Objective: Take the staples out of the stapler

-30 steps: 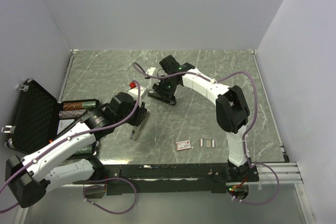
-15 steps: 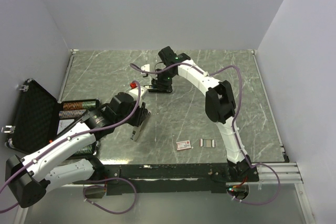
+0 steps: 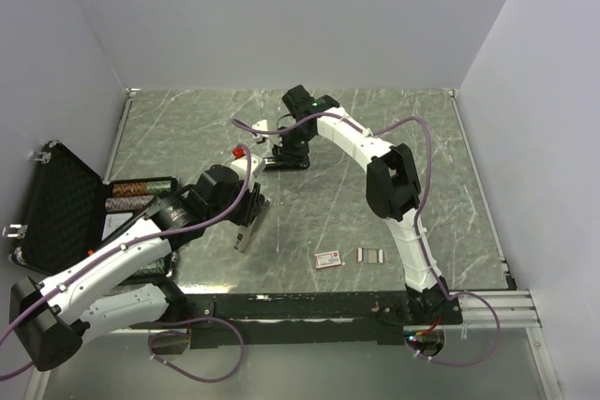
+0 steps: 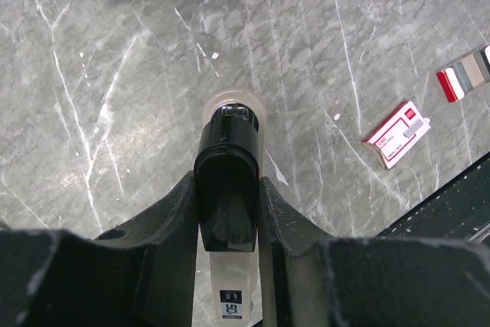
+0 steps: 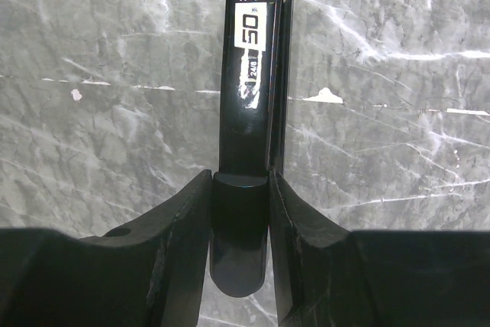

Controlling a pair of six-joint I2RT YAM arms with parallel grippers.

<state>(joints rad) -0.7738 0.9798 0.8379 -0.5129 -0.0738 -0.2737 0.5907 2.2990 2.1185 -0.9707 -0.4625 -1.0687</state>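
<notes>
Black stapler [image 5: 249,74], judged rigid and slick, is clamped at its rear by right gripper [image 5: 241,183]; white stapler [image 4: 227,103] by left gripper [image 4: 227,185].

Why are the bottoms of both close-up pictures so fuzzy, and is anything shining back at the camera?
Left wrist view: the fingers of the left gripper sit too near the lens and blur; the white-and-black stapler they clamp and the table are sharp. Right wrist view: right gripper equally soft, a pale sheen on its black stapler. Top view: even light, weak shadows.
</notes>
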